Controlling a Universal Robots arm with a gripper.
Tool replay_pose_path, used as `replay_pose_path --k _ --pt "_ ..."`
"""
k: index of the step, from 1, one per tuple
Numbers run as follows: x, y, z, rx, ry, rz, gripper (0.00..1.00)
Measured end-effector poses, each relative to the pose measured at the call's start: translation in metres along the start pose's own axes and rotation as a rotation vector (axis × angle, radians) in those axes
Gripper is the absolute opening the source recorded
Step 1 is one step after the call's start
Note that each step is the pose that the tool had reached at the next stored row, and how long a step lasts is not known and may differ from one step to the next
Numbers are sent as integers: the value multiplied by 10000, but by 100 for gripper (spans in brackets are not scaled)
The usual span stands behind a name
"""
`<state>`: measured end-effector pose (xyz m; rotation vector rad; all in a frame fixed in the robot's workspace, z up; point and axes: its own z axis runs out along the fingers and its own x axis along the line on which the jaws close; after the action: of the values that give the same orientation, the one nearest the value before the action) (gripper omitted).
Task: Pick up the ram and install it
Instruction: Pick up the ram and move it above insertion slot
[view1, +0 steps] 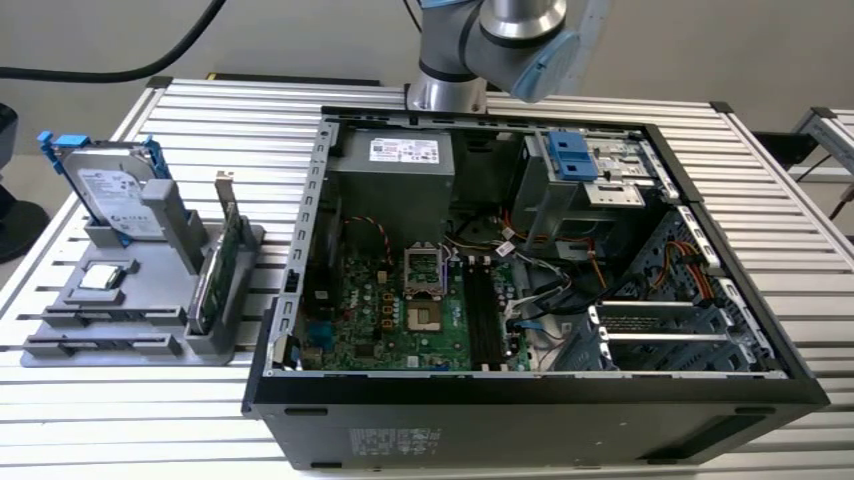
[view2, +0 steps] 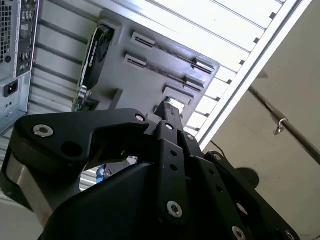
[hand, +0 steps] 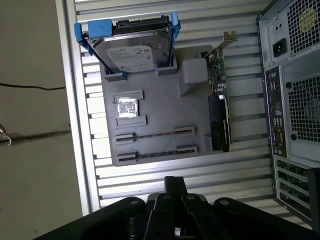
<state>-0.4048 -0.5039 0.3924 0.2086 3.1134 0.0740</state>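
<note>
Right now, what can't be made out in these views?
Strips between tray slots, first wrist view: seen edge-on, too slim to tell as the ram.
Memory slots, exterior view: too small to tell if filled.
Tray, second wrist view: one end hidden behind the pincer.
Arm, exterior view: cut off by top edge.

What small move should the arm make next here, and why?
Probably bring the gripper in line over the ram, apparently the thin dark strip standing edge-on in the gray holder. In the first wrist view the gripper hangs high above the holder, off to one side of the strip, with nothing seen in it.
</note>
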Motion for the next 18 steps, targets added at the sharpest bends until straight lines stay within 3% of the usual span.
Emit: replay_pose_path --k 12,18 --pt "3 -1 0 3 -7 134 0" --pt "14 -2 0 8 -24 487 0"
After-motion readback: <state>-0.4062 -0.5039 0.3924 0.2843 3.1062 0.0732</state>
